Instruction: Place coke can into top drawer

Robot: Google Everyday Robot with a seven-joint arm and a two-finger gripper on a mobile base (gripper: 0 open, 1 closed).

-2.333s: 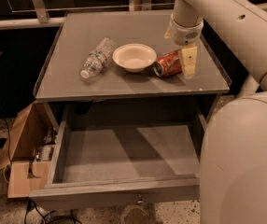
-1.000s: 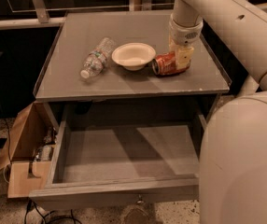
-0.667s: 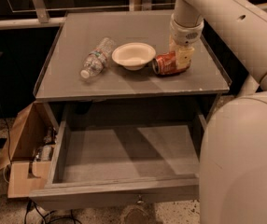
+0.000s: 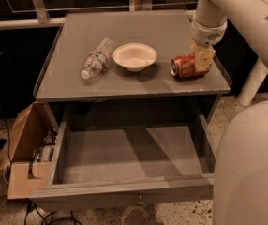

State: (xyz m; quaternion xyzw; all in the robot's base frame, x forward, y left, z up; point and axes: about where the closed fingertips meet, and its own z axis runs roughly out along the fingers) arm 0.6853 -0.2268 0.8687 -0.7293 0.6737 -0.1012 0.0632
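Observation:
The coke can, red with silver ends, lies on its side at the right of the grey cabinet top. My gripper comes down from the arm at the upper right and sits over the can's right end. It is closed on the can, with one yellowish finger pad against the can's near side. The can still rests on the cabinet top. The top drawer is pulled open below, with a bare flat grey bottom and a small knob on its front.
A clear plastic water bottle lies at the left of the cabinet top and a white bowl stands in its middle, just left of the can. A cardboard box sits on the floor to the left. My body fills the lower right.
My gripper closed on the can's right end, then moved right with it. The bottle, bowl and drawer have not moved.

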